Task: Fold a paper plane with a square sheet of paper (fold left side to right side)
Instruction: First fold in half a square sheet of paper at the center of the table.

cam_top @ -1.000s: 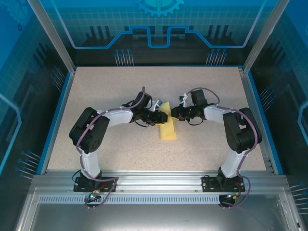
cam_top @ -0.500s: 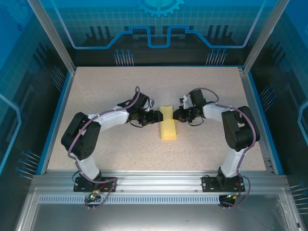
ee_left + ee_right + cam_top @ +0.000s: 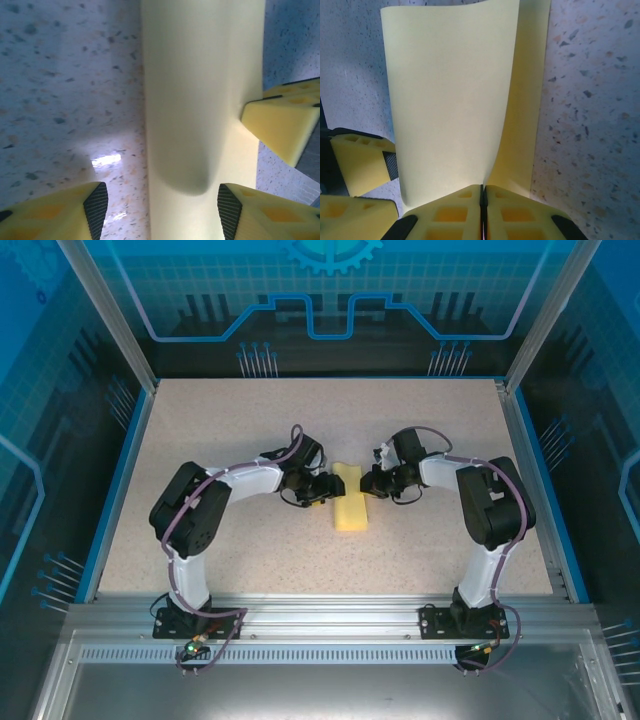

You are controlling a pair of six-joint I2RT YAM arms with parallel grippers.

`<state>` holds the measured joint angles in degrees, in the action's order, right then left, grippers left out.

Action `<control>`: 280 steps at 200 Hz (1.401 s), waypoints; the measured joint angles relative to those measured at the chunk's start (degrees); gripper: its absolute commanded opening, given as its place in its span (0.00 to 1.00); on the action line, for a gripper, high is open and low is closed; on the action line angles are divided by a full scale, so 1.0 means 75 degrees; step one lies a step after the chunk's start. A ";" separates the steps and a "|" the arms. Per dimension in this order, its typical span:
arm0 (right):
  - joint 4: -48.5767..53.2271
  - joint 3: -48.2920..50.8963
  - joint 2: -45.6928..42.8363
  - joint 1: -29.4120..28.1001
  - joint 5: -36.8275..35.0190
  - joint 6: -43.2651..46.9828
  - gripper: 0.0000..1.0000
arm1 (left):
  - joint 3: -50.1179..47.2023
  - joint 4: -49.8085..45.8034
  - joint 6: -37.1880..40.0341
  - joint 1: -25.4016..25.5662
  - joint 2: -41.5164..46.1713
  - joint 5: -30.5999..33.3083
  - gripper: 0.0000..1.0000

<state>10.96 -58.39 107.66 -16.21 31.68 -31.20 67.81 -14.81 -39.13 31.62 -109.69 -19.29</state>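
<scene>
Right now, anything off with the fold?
Yes. The square sheet of paper is doubled over but uncreased: its top layer bows up and the lower layer peeks out beside it. The right gripper pinches it shut.

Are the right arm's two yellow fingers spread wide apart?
No: the right gripper has its jaws pressed together, pinching the near edge of the thin pale-yellow sheet of paper.
</scene>
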 measured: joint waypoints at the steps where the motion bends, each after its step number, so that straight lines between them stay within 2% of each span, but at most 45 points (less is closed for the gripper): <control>1: 0.0000 0.0000 0.0003 0.0000 0.0000 0.0000 0.11 | 0.0003 0.0000 0.0003 0.0003 -0.0003 0.0000 0.61; 40: 0.0000 0.0000 0.0064 0.0000 0.0000 0.0020 0.17 | 0.0181 -0.0102 0.0000 0.0073 -0.0224 0.0015 0.53; 81: 0.0160 0.0000 -0.0044 0.0003 -0.0230 0.0198 0.40 | 0.0271 -0.0256 0.0000 0.0082 -0.0385 0.0102 0.49; 104: 0.0399 0.0003 -0.0425 0.0020 -0.0522 0.0373 0.48 | 0.0294 -0.0280 0.0000 0.0093 -0.0414 0.0146 0.49; 140: 0.0664 0.0035 -0.0956 0.0140 -0.0915 0.0586 0.47 | 0.0306 -0.0309 0.0000 0.0096 -0.0425 0.0149 0.49; 202: 0.1061 0.0245 -0.0787 0.0213 -0.1373 0.0711 0.41 | 0.0641 -0.0697 0.0003 0.0137 -0.0577 0.0207 0.50; 280: 0.1247 0.0251 -0.0694 0.0216 -0.1609 0.0781 0.41 | 0.1035 -0.1122 0.0006 0.0210 -0.0772 0.0289 0.53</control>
<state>20.32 -56.51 102.45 -14.59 19.62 -25.34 75.57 -23.22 -39.09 33.19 -115.48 -17.12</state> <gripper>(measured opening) 0.407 0.529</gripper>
